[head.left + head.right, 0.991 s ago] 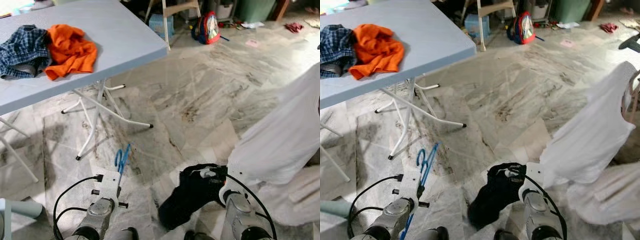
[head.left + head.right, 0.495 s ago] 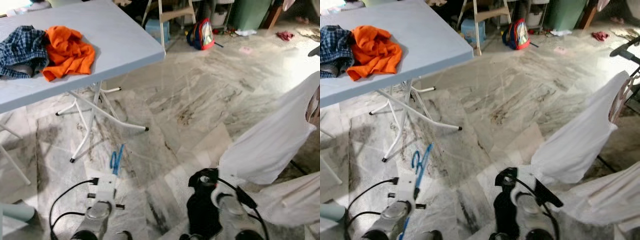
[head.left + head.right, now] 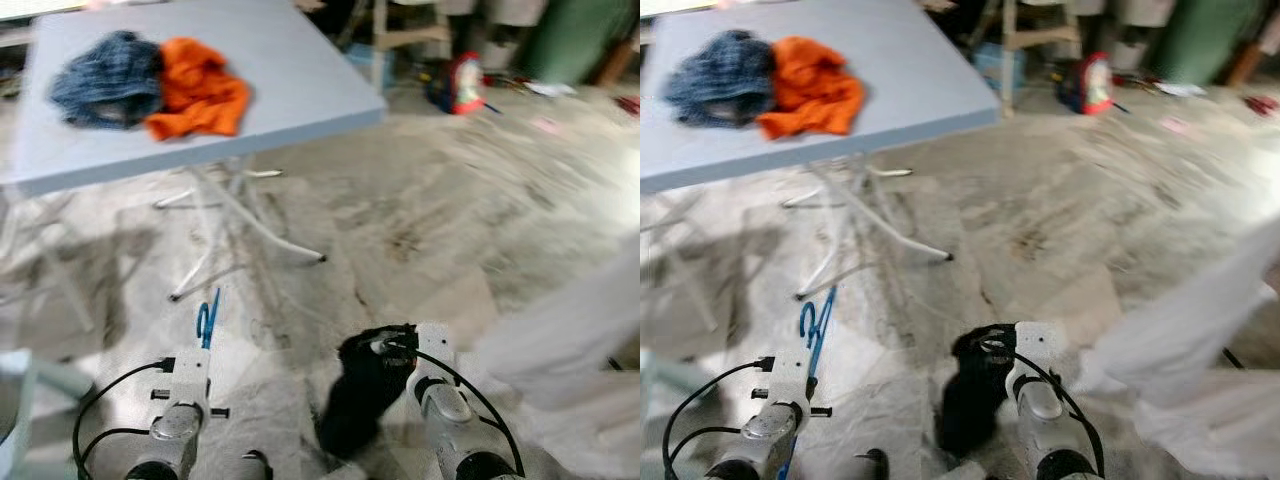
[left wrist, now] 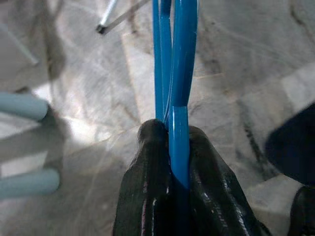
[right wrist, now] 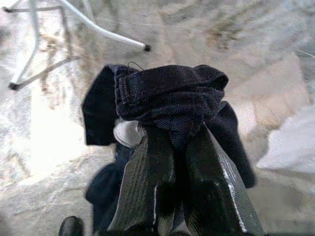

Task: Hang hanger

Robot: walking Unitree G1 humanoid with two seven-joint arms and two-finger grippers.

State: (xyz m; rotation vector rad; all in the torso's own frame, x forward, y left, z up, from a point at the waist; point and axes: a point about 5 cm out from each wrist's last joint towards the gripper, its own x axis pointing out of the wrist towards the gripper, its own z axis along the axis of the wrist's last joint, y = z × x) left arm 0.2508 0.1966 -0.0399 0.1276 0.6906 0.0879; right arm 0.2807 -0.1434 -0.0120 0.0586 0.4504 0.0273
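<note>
Left gripper (image 4: 178, 147) is clamped on a blue hanger (image 4: 176, 59) above the marble floor (image 3: 440, 210). Right gripper (image 5: 179, 142) pinches a dark garment (image 5: 167, 96), near the grey table (image 3: 300, 70).

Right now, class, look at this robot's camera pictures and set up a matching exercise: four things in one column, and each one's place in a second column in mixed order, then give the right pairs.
Things:
1. blue hanger
2. dark garment
3. orange cloth
4. backpack

Places:
A. on the grey table, beside a blue checked cloth
B. on the floor, far beyond the table
C. clamped in the left gripper
D. clamped in the right gripper

Pairs: 1-C, 2-D, 3-A, 4-B
</note>
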